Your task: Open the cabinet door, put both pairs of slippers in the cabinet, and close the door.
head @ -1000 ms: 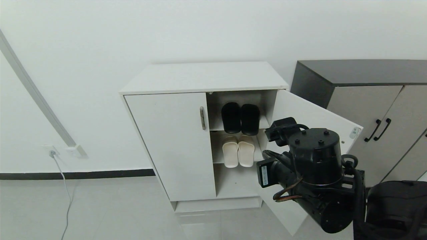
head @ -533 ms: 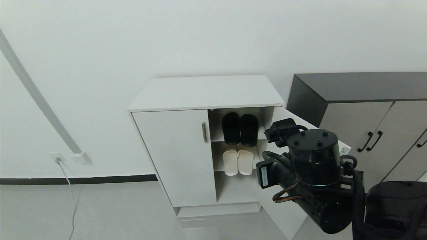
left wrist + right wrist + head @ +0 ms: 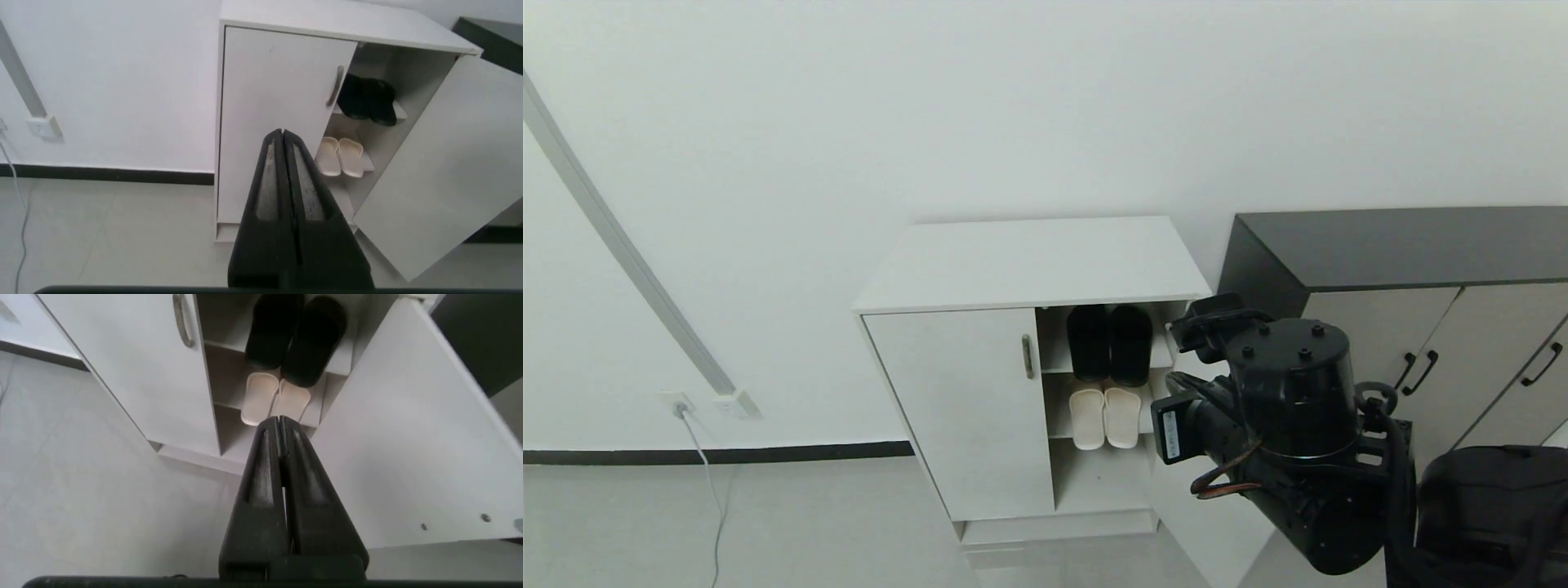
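Note:
The white cabinet stands against the wall with its left door shut and its right door swung open. A black pair of slippers sits on the top shelf. A cream pair lies on the shelf below; the bottom compartment holds nothing. My right gripper is shut and empty, in front of the open side, beside the open door. Farther back on the closed door's side, my left gripper is also shut and empty. The left wrist view shows both pairs inside.
A grey cabinet with a dark top stands right of the white one, close behind the open door. A wall socket with a hanging cable is at the left. Bare floor stretches before the cabinet.
The whole head view has shifted: the cabinet now looks smaller and lower, so the camera has moved back. Slippers and grippers keep their places.

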You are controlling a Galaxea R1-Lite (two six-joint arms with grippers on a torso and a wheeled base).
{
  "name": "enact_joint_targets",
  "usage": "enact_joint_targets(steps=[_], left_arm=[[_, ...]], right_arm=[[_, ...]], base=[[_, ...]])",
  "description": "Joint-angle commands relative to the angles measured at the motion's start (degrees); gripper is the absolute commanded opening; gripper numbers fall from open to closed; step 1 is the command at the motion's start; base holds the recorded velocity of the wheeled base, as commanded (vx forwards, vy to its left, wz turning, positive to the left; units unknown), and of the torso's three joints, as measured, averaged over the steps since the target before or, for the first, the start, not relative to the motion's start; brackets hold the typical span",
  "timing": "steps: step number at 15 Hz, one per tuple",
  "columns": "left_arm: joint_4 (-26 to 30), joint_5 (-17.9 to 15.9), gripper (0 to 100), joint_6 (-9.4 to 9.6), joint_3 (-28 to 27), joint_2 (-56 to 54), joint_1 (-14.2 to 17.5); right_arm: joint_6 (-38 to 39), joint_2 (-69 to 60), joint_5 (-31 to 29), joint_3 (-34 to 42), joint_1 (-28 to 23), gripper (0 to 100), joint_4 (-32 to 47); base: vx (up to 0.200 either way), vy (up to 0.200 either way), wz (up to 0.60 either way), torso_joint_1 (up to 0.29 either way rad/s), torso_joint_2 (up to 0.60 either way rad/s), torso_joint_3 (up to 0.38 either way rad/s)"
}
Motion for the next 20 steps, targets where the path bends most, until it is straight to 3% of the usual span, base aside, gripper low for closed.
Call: enact_joint_targets(steps=[1,4,8,13,20], left_arm=[[-0.01,-0.02,0,-0.01,0.00,0.07,0.06],[-0.19,0.15,0,0.34,0.00,0.07,0.06],[0.08,-2.13,0,2.53,-0.18,0.07,0.06],[-0.01,-2.13,0,2.36,-0.09,0.07,0.06],[-0.01,-2.05,0,2.27,-0.09,0.07,0.06]], right_arm=[[-0.01,-0.02,-0.01,0.03,-0.05,0,-0.01],[-0.01,-0.02,0.08,0.39,-0.40,0,-0.88],[-1.59,0.33,0.17,1.26,-0.40,0,-3.17],[-2.12,0.68,0.08,1.88,-1.19,0,-3.96],[-2.12,0.42,0.08,1.88,-2.07,0,-4.22]], base=[[0.000,0.000,0.00,0.193,-0.43,-0.237],[0.000,0.000,0.00,0.180,-0.40,-0.212],[0.000,0.000,0.00,0.067,-0.15,-0.077],[0.000,0.000,0.00,0.000,0.00,0.000],[0.000,0.000,-0.51,0.008,0.00,0.001]])
